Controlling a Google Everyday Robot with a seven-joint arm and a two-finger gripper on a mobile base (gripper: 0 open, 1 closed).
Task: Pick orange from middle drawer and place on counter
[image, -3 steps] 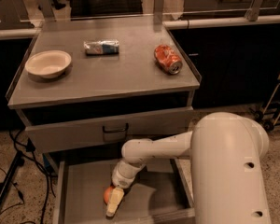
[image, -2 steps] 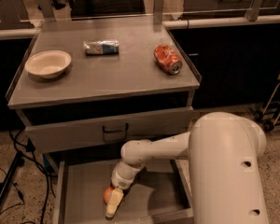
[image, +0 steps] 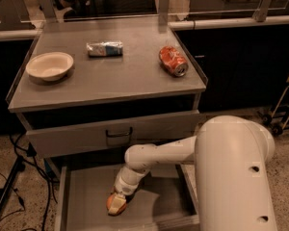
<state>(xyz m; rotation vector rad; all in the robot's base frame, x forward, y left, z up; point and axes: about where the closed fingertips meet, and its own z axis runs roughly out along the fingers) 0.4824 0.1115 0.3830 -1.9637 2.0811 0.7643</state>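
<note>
the hand [image: 117,205] is low down in the open middle drawer [image: 84,196], right on the orange [image: 109,202]. a pale part of the hand covers the right side of the orange, and i cannot tell if the hand is apart or clamped on it. the orange sits on the flat drawer floor, near the front edge and a bit left of the middle. there is bare floor between the orange and the low left wall, and more bare floor on its right, up to the big white robot body [image: 236,177]. the white arm [image: 156,154] comes in from the right, bends just below the shut drawer front [image: 72,138] with its dark loop handle [image: 118,134], and points down to the orange. above that is the grey tabletop [image: 115,83], with small raised edges on its left and right sides. a white bowl [image: 50,65] sits close to the left edge. a red soda can [image: 173,60] lies on its side close to the right edge. a small shiny packet [image: 104,48] lies between them, nearer the back. a wide bare strip of tabletop runs along the front edge, from side to side. black cables [image: 12,177] hang on the floor left of the drawers.
</note>
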